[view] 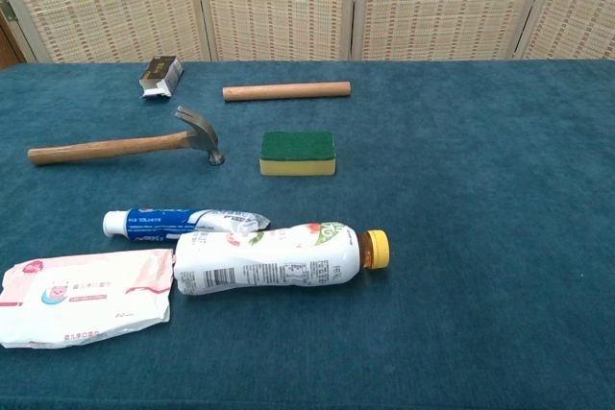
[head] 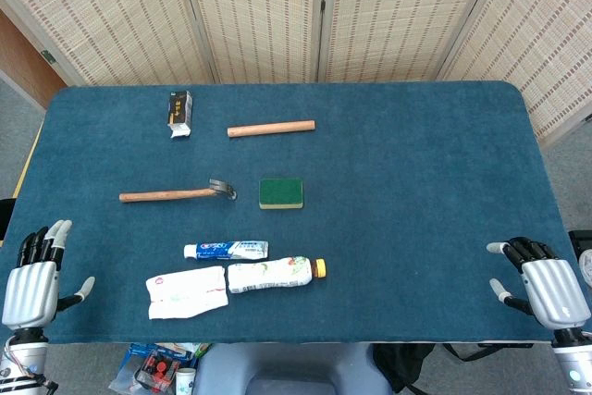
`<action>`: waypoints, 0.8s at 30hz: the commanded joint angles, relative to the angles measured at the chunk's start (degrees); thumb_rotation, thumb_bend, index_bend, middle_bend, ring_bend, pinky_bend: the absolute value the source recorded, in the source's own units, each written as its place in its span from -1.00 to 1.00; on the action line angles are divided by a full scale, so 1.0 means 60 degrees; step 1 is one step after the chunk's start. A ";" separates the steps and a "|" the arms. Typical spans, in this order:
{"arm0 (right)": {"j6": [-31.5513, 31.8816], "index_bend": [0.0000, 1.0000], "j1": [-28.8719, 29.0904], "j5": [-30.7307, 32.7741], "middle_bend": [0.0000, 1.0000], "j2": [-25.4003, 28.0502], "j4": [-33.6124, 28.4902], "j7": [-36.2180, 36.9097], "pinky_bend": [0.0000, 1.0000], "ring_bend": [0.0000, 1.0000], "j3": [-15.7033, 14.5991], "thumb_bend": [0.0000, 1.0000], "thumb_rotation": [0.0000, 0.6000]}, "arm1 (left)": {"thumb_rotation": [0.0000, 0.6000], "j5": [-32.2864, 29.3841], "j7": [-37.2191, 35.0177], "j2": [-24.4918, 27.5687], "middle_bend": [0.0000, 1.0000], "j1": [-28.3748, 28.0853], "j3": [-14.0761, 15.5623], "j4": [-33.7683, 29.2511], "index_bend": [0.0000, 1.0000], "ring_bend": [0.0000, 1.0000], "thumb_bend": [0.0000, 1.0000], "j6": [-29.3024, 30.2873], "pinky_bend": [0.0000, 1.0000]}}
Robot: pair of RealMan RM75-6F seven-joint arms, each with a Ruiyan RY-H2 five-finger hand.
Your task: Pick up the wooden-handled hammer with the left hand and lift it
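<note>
The wooden-handled hammer (head: pixel 176 194) lies flat on the blue table, handle pointing left and metal claw head at the right; the chest view shows the hammer (view: pixel 125 147) at the left. My left hand (head: pixel 32 282) hovers open at the table's near-left corner, well short of the handle, holding nothing. At the near-right edge my right hand (head: pixel 541 285) is open too, with nothing in it. Neither hand appears in the chest view.
A wooden rod (head: pixel 271 129) and a small dark box (head: pixel 179 112) lie behind the hammer. A green sponge (head: pixel 280 193) sits just right of its head. Nearer me are a toothpaste tube (head: pixel 226 250), a plastic bottle (head: pixel 276 274) and a wipes pack (head: pixel 187 292).
</note>
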 commanded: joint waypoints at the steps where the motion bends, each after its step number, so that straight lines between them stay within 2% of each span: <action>1: 0.0030 -0.35 0.0001 0.0008 -0.30 0.0015 -0.0027 -0.0012 -0.47 -0.53 0.0014 -0.48 1.00 | 1.00 0.0001 0.0003 -0.0027 -1.00 0.0005 0.0006 0.0050 -1.00 -1.00 -0.56 -0.0007 -1.00; 10: 0.0557 -0.35 -0.0162 0.0101 -0.30 0.0252 -0.0184 -0.0161 -0.47 -0.53 0.0212 -0.48 1.00 | 1.00 0.0310 -0.0087 0.0002 -1.00 -0.0395 -0.0246 0.0162 -0.97 -1.00 -0.56 -0.0281 -1.00; 15: 0.0875 -0.35 -0.0265 0.0142 -0.30 0.0470 -0.0313 -0.0240 -0.47 -0.53 0.0341 -0.48 1.00 | 1.00 0.0240 -0.0242 0.0144 -0.98 -0.1261 -0.0701 0.0166 -0.95 -1.00 -0.56 -0.1308 -1.00; 19: 0.1028 -0.35 -0.0327 0.0099 -0.30 0.0606 -0.0442 -0.0279 -0.47 -0.53 0.0366 -0.48 1.00 | 1.00 -0.0040 -0.0077 0.0005 -0.89 -0.2134 -0.1166 0.0535 -0.78 -0.95 -0.57 -0.2228 -1.00; 24: 0.1116 -0.35 -0.0419 0.0074 -0.30 0.0695 -0.0515 -0.0264 -0.47 -0.53 0.0322 -0.47 1.00 | 1.00 -0.0966 0.0284 -0.0443 -0.78 -0.3326 -0.1669 0.1249 -0.69 -0.92 -0.57 -0.3685 -1.00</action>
